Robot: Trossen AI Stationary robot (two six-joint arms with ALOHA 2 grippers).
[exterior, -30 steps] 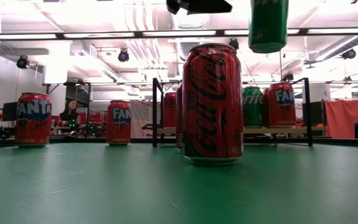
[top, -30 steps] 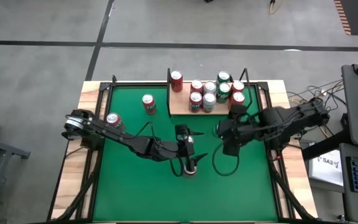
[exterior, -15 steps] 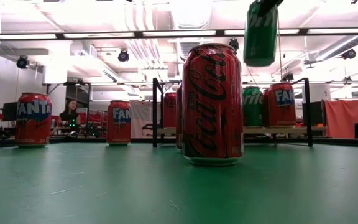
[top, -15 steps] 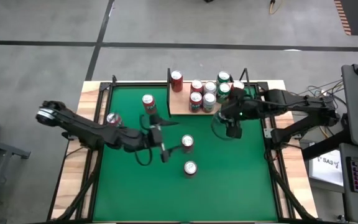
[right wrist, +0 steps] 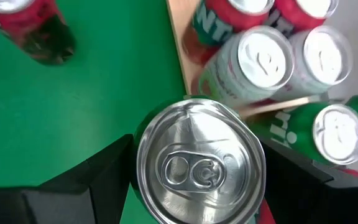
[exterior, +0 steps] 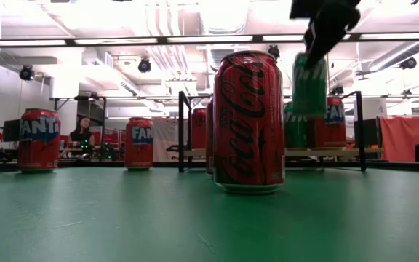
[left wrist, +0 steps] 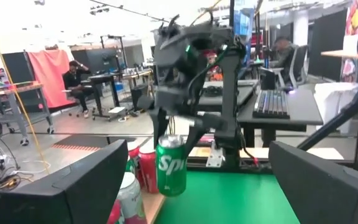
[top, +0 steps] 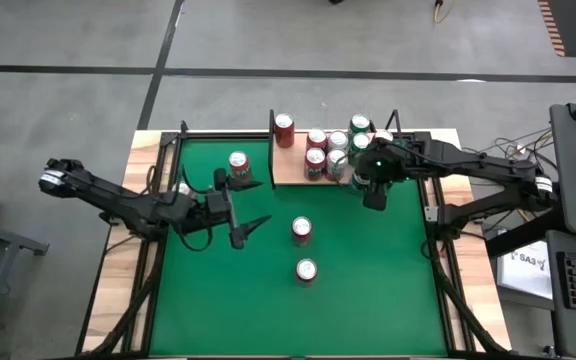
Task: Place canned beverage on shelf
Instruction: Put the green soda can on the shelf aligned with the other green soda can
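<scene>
My right gripper (top: 372,188) is shut on a green Sprite can (left wrist: 171,165), which hangs just in front of the near edge of the shelf (top: 286,171), a tan board with black uprights at the table's far side. Several cans (top: 326,152) stand upright on the shelf. Two Coke cans (top: 301,230) (top: 306,270) stand upright on the green felt at mid-table. My left gripper (top: 250,230) hangs open and holds nothing, left of the Coke cans and above the felt. My right gripper pinches the green can between its two fingers, one finger (right wrist: 104,171) on each side of the can's upper side wall (left wrist: 166,146), just under the rim. The fingers come from above, slanting down. The can hangs below them, a little tilted and clear of the table (exterior: 310,84).
Two Fanta cans (top: 238,163) (top: 180,190) stand on the felt at the far left. The shelf's left part holds one red can (top: 284,128) with bare board around it. People and desks show in the room beyond the table.
My left gripper has drawn back from the nearer Coke can toward the table's left edge, rising a little and staying open. My right gripper has carried the green can toward the far edge and down, close to the shelf's front edge.
</scene>
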